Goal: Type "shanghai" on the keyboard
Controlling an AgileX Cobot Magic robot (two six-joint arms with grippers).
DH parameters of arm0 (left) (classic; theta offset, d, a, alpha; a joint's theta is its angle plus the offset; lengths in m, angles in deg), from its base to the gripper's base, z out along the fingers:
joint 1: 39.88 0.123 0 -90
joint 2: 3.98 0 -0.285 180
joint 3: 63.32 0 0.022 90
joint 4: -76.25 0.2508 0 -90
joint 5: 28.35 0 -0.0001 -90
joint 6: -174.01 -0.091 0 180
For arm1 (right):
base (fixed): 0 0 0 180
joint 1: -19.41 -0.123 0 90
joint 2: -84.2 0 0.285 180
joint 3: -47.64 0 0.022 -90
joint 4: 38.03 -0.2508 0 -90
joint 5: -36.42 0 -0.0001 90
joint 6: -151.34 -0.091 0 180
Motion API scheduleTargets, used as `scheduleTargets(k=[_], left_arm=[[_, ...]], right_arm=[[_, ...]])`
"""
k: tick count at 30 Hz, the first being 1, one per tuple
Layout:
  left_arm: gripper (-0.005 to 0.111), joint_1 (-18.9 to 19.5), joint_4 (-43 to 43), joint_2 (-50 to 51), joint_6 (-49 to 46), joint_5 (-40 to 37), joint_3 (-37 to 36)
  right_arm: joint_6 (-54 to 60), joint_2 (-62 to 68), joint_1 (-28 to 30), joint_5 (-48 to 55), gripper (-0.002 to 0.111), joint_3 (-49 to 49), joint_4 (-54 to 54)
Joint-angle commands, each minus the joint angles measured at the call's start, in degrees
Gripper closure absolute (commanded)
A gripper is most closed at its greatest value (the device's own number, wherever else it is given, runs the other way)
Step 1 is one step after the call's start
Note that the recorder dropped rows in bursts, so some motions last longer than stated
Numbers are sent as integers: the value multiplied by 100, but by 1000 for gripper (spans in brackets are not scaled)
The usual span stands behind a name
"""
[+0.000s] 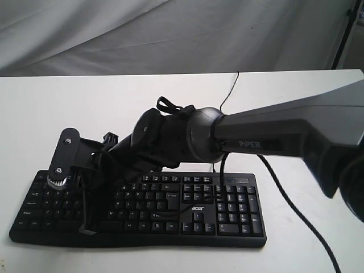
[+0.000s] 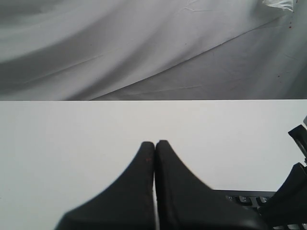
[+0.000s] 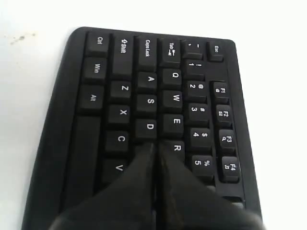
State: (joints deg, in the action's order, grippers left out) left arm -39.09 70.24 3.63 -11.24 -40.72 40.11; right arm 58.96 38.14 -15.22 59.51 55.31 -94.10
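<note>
Several keyboard (image 3: 86, 139) keys hide beneath the right hand (image 3: 156, 147).

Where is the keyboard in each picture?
Exterior view: the keyboard lies across the lower middle, partly under the right arm.
Left wrist view: only a corner, beside the shut left pincer.
Right wrist view: its Ctrl-and-Esc end fills the picture.
Shared landmark: the white table.

A white table (image 1: 68, 108) stands before a wrinkled grey-white cloth backdrop (image 1: 170, 34), evenly lit.

the keyboard (image 1: 227, 205) lies on the table (image 1: 57, 114); the right tool (image 3: 156, 146) sits over its left half.
</note>
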Motion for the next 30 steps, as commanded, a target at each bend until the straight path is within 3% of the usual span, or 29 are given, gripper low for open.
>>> scheduleTargets(k=[1,12,30], left_arm=[[106,-23,-23,18,7,14,-3],[106,-23,-23,18,7,14,-3],[106,-23,-23,18,7,14,-3]], right_arm=[[21,-74,1,87,108,-7,68],[-407,-169,116,342,108,-79,568],[-195,-225,152,139,108,-344,319]])
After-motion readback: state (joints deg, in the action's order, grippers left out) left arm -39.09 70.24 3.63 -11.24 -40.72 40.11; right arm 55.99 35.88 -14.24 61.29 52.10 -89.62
